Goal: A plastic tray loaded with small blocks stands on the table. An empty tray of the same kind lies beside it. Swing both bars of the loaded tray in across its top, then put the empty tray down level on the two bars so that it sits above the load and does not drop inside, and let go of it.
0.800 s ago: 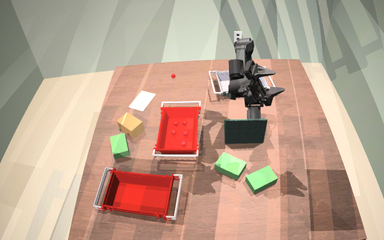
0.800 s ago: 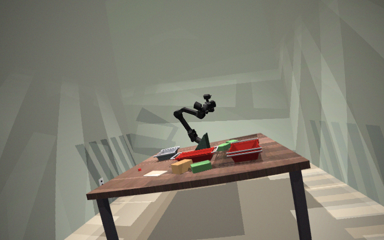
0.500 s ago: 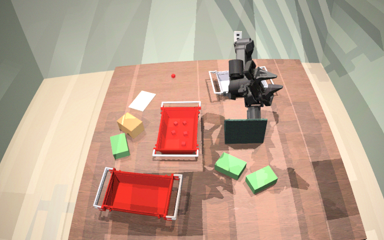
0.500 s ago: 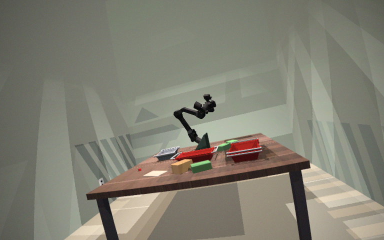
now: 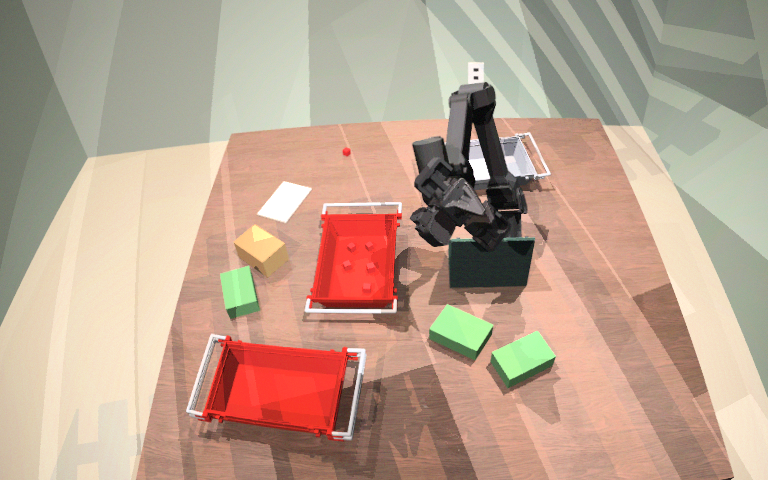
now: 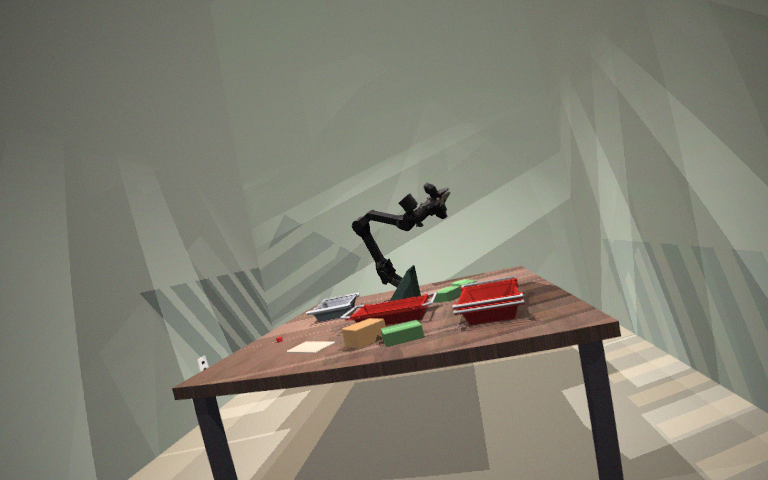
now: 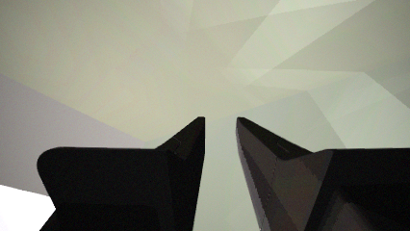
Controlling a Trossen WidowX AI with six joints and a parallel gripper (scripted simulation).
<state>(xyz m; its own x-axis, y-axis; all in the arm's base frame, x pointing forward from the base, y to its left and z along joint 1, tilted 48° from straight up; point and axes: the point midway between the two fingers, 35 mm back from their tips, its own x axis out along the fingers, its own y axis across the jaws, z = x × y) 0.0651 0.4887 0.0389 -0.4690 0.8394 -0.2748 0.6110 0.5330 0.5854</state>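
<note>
The loaded red tray [image 5: 353, 226] [image 6: 395, 312] stands mid-table with several small red blocks [image 5: 370, 265] on its floor. Its far white bar [image 5: 361, 204] and near white bar [image 5: 350, 310] are out beyond its ends. The empty red tray [image 5: 284, 355] [image 6: 488, 312] stands upright at the front left. Its left bar [image 5: 201, 373] and right bar [image 5: 357, 394] are out past its ends. My gripper [image 7: 220, 124] [image 6: 446, 195] is slightly open and empty, raised high above the table, right of the loaded tray in the top view. Its fingertips are not clear there.
A dark green upright panel [image 5: 490, 263] stands by the arm's base. A grey tray [image 5: 516, 157] [image 6: 333, 307] is behind the arm. Green blocks [image 5: 461, 330] [image 5: 522, 358] [image 5: 239, 290], an orange block [image 5: 261, 249], a white sheet [image 5: 284, 201] and a red ball [image 5: 346, 151] lie around.
</note>
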